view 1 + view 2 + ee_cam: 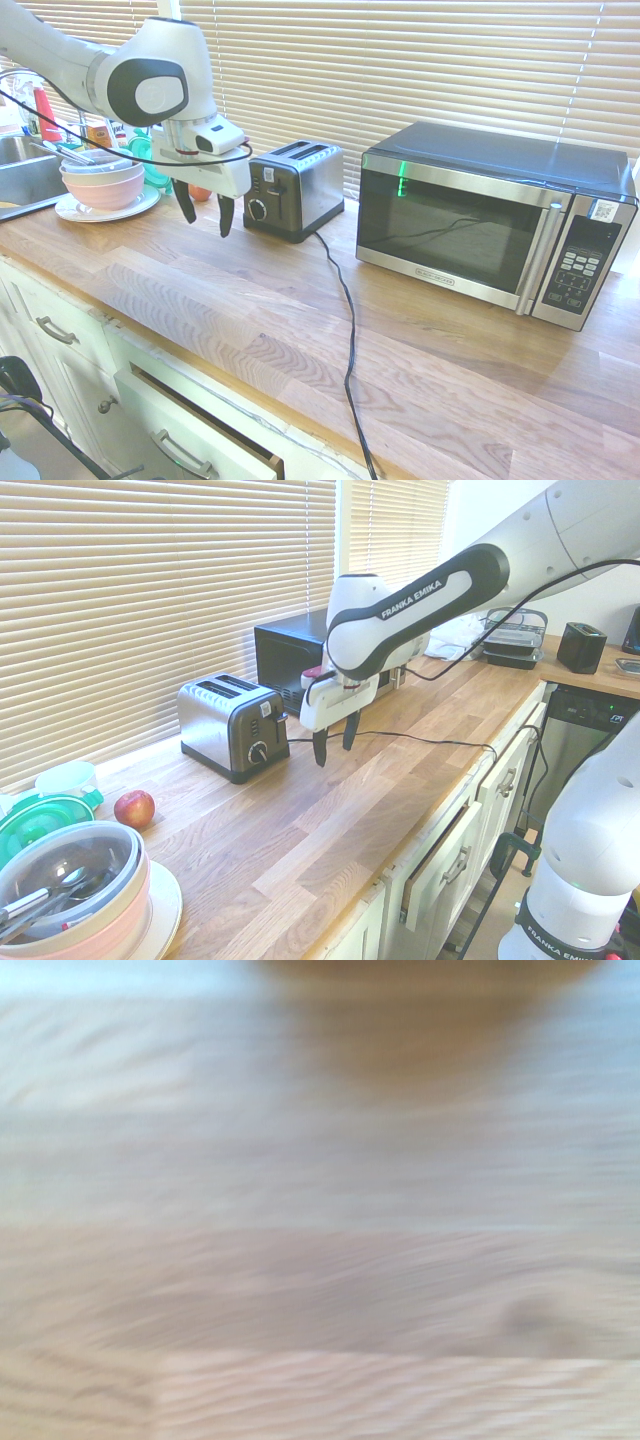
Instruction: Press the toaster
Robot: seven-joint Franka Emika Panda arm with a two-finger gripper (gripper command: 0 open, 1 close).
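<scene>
The toaster (295,188) is a small two-slot one with brushed steel sides, black ends and a round dial, standing on the wooden counter near the blinds; the second exterior view shows the toaster (232,725) from its other side. My gripper (205,215) hangs open above the counter, just in front of the toaster's dial end and a little apart from it. In the second exterior view the gripper (334,747) points down, its two dark fingers spread with nothing between them. The wrist view shows blurred wood grain and a blurred brownish shape at the top edge.
A large steel-and-black microwave (495,220) stands right of the toaster. The toaster's black cord (348,330) runs across the counter to its front edge. Stacked bowls on a plate (102,185), a red apple (134,808) and a sink (22,175) lie on the far side.
</scene>
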